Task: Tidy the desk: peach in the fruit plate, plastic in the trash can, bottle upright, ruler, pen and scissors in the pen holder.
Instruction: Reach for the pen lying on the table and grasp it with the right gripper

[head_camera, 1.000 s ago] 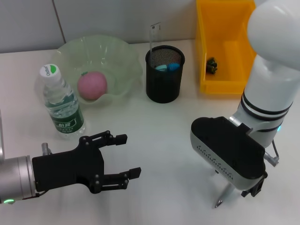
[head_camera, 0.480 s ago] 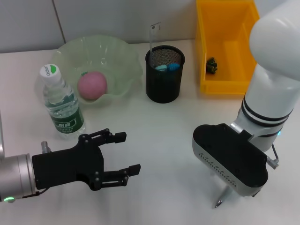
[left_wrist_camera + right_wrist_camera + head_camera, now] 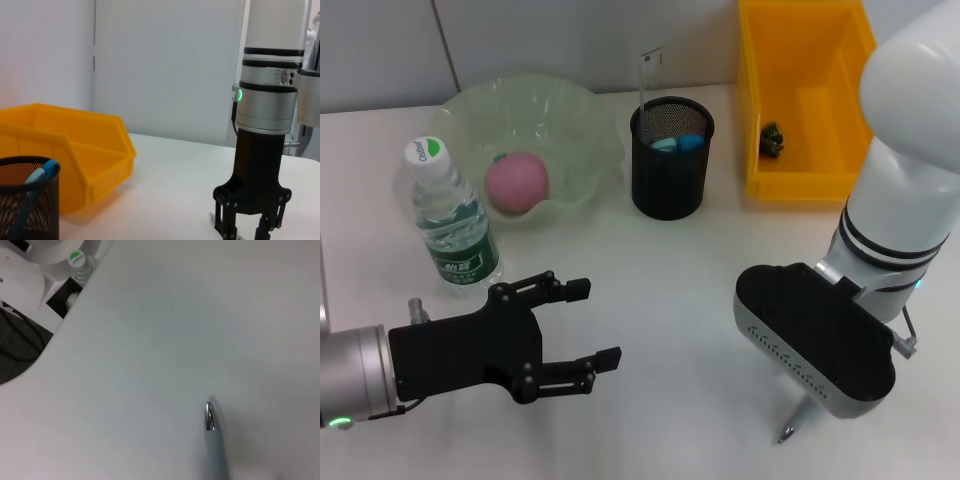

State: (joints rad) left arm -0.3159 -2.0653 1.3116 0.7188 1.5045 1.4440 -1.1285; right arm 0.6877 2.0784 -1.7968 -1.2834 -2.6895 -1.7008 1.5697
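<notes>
Left gripper (image 3: pixel 588 332): held low over the near left of the desk (image 3: pixel 660 270), fingers spread wide, nothing between them.

Bottle (image 3: pixel 450 221): stood upright at the left, cap on, just beyond the left gripper and just beside the near left edge of the plate.

Plate (image 3: pixel 585 120): pale green, wavy-rimmed, set at the far left of the desk. Peach (image 3: pixel 516 181): pink, lying inside the plate.

Holder (image 3: pixel 670 172): black mesh cup, placed at the far centre, just right of the plate. Ruler (image 3: pixel 648 75): clear, stood upright in the holder against its far left rim. Blue handles (image 3: pixel 678 143): seen inside the holder; the item they belong to cannot be told.

Bin (image 3: pixel 802 100): yellow, open-topped, at the far right, near the holder. Small dark object (image 3: pixel 772 139): lying on the bin's floor.

Right gripper (image 3: pixel 250 230): pointed down at the near right of the desk. Pen (image 3: pixel 798 418): silver, between the right gripper's open fingers, seen below the wrist housing, its tip just above or touching the desk; which cannot be told.
</notes>
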